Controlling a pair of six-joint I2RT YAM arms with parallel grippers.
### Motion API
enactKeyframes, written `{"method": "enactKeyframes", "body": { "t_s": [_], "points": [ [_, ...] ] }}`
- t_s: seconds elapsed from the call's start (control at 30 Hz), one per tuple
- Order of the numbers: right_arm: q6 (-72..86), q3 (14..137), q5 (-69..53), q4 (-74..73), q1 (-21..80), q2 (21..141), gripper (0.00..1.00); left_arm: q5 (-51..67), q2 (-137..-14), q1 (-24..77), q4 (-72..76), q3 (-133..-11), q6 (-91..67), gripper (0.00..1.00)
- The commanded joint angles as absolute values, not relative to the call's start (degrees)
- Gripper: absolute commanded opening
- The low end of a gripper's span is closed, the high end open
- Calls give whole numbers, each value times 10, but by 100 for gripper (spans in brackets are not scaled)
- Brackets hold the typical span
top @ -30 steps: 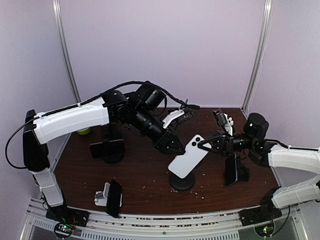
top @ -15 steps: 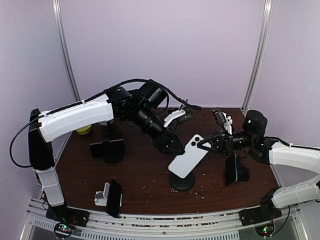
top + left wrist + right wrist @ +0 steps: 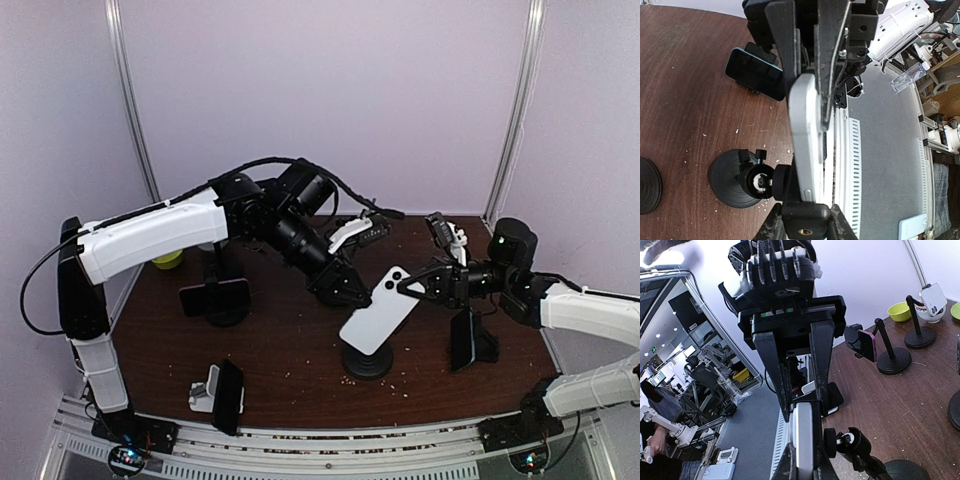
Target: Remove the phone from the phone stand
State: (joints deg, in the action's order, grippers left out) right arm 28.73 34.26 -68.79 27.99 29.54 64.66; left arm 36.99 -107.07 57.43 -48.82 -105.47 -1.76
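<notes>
Robotics lab, brown table (image 3: 290,345) in a pale-walled booth (image 3: 330,100) with aluminium posts (image 3: 131,110), beyond it white robot arms (image 3: 662,426), a seated person (image 3: 657,399), ceiling spotlights (image 3: 659,335).

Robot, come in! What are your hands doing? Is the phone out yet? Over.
Left gripper shut on white phone. Right gripper shut on its other edge. Phone tilted, not yet off phone stand. Nothing in the way.

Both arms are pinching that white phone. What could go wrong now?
The left tool and right tool each pinch an edge of the white phone; uneven pulling could twist it or let it slip. Its stand clamps the phone, so it may lift or tip along. The right arm hangs close to a dark phone nearby and might knock it.
</notes>
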Motion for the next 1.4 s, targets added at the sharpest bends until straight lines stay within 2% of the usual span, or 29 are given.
{"method": "enactKeyframes", "body": {
  "t_s": [0.0, 0.83, 1.37],
  "points": [
    [313, 378, -689, 344, 273, 611, 0, 378, -1070, 570, -540, -1061, 10, 0],
    [304, 411, -698, 315, 220, 574, 0, 364, -1073, 572, -602, -1038, 44, 0],
    [289, 415, -705, 296, 220, 590, 0, 366, -1083, 572, -596, -1081, 36, 0]
  ]
}}
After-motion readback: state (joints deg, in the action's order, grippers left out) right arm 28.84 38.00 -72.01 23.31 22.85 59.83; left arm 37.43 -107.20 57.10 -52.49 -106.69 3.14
